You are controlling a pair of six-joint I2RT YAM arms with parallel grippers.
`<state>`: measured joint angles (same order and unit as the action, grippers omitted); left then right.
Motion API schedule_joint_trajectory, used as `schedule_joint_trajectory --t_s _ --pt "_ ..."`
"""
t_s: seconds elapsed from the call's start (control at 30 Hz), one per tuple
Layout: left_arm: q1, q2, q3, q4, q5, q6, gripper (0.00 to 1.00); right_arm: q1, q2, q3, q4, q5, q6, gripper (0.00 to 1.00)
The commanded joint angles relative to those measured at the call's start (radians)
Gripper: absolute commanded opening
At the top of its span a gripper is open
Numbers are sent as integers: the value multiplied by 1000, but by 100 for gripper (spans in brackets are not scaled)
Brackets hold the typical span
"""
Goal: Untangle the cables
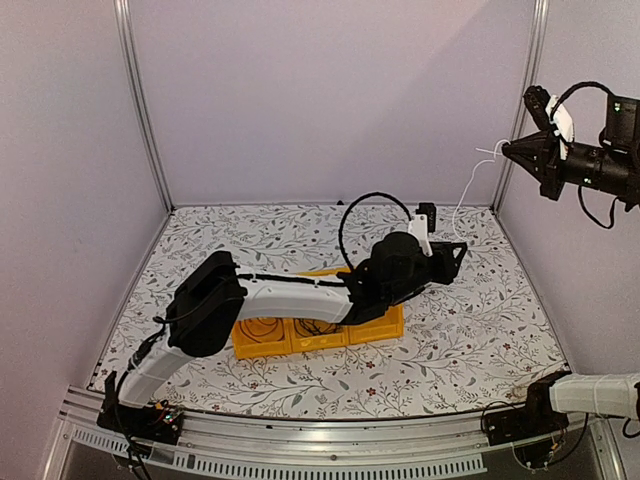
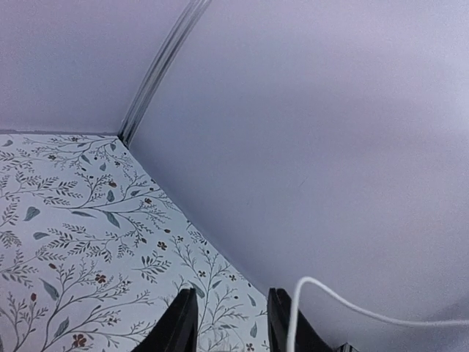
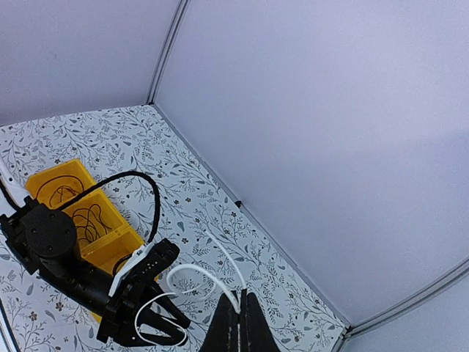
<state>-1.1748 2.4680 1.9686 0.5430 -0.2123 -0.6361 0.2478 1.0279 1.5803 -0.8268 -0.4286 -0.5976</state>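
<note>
My right gripper [image 1: 507, 150] is raised high at the far right and is shut on a thin white cable [image 1: 468, 195], which hangs down toward the table. In the right wrist view the closed fingertips [image 3: 242, 299] pinch the white cable [image 3: 194, 273], and it loops down around my left gripper [image 3: 152, 328]. My left gripper [image 1: 457, 254] is well above the table right of the bin, open and empty [image 2: 233, 293]. The white cable [image 2: 352, 304] runs just outside its right finger. Thin dark cables [image 3: 88, 220] lie coiled in the yellow bin [image 3: 110, 246].
The yellow bin [image 1: 385, 328] with several compartments sits mid-table, partly under my left arm. A thick black hose [image 1: 360, 205] arches over the left wrist. Grey walls and a metal corner post [image 1: 510, 170] stand close behind and right of both grippers.
</note>
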Motion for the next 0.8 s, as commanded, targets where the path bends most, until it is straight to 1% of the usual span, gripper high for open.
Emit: schedule_joint_trajectory --t_s 0.0,0.13,0.2,0.3,0.47,0.67,0.77 --pt "8 33 36 -13 33 -3 31 -8 7 67 -38 -77 39 0" --pt "15 46 26 -23 45 -30 22 -15 21 130 -58 -120 58 0" --pt "20 50 16 -23 48 -47 19 -19 31 174 -69 -139 67 0" --pt "31 55 1 -26 67 -82 18 -25 45 253 -80 -160 83 0" --pt "39 61 -18 -23 81 -108 17 -34 81 432 -98 -170 107 0" --pt "50 59 -52 -17 98 -140 17 -50 109 637 -35 -159 157 0" --pt "53 41 -95 6 106 -158 16 -57 120 688 -6 -153 180 0"
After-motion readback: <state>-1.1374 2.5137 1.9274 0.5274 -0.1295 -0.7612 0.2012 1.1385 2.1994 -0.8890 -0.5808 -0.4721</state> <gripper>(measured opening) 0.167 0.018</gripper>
